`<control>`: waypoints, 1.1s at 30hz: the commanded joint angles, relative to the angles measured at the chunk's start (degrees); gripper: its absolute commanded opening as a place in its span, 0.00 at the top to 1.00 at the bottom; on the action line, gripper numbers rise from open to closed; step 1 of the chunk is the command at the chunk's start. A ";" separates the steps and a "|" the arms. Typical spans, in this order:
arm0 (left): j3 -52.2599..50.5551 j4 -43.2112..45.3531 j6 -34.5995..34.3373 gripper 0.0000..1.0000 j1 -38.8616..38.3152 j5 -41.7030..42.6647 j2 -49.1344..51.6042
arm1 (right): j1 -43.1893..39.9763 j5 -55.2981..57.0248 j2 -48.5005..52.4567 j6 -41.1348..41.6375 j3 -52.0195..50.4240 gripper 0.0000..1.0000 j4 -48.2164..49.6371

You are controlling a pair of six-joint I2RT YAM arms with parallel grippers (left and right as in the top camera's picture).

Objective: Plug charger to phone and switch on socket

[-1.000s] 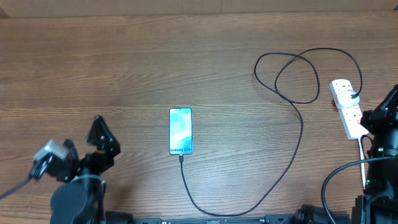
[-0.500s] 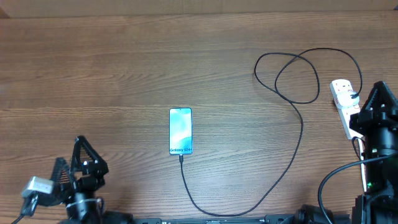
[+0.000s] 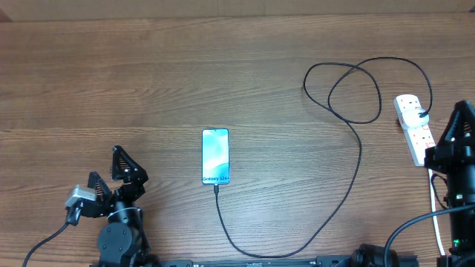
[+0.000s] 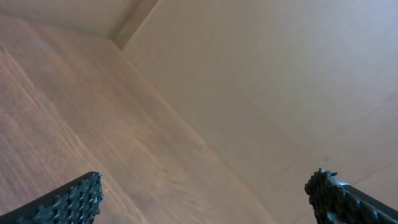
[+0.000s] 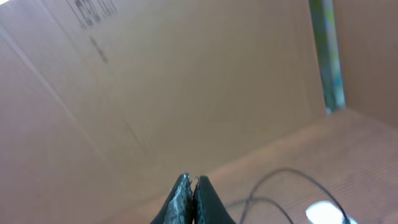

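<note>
Found the phone lying flat on the table, roughly midway between the left and right edges and nearer the near edge than the far one, screen up and lit, with the "Galaxy S24" text at the end toward the near edge. Saw the charger with its connector tip right against that near end of the phone; could not tell whether fully seated. Traced the black cable from there toward the near edge, then in a wide curve up the right half, ending in two overlapping loops near the far right corner. Noted the socket lying close along the right edge, a white plug in it and a thick white cord trailing toward the near right corner. Could not make out the switch positions.

Spotted the left gripper near the near left corner, well apart from the phone, fingers spread wide with nothing between them. Spotted the right gripper at the right edge, high above the table, fingers pressed together on nothing; not touching the strip.
</note>
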 commanded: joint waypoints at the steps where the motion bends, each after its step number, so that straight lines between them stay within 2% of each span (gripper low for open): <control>1: -2.25 0.31 1.75 0.01 0.26 -3.54 -0.39 | 0.26 -0.52 -0.28 -0.98 1.20 0.96 -1.27; 10: -5.14 -0.55 1.77 0.01 0.26 -4.98 -0.31 | 0.26 -0.57 -1.20 -2.60 4.28 0.95 -2.16; 15: -5.14 -0.50 1.75 0.00 0.26 -4.96 -0.31 | 0.26 -2.49 -1.22 -2.54 7.67 0.83 -4.63; 16: -5.14 -0.50 1.77 0.01 0.26 -4.96 -0.31 | 0.26 -3.96 -1.22 -2.54 8.46 0.79 -5.40; 17: -5.14 -0.52 1.75 0.01 0.26 -4.96 -0.31 | 0.26 -6.10 -1.22 -2.56 9.14 0.71 -6.10; 19: -5.14 -0.50 1.75 0.00 0.26 -4.96 -0.31 | 0.26 -11.56 -1.22 -2.54 10.38 0.35 -7.32; 20: -5.14 -0.52 1.77 0.00 0.26 -4.96 -0.31 | 0.26 -14.10 -1.22 -2.54 10.84 0.00 -7.67; 26: -5.14 -0.50 1.77 0.00 0.26 -4.96 -0.31 | 0.26 -23.69 -1.22 -2.51 10.88 0.00 -9.88; 33: -5.14 -0.50 1.75 0.01 0.26 -4.96 -0.31 | 0.26 -22.05 -1.22 -2.56 10.88 0.00 -22.25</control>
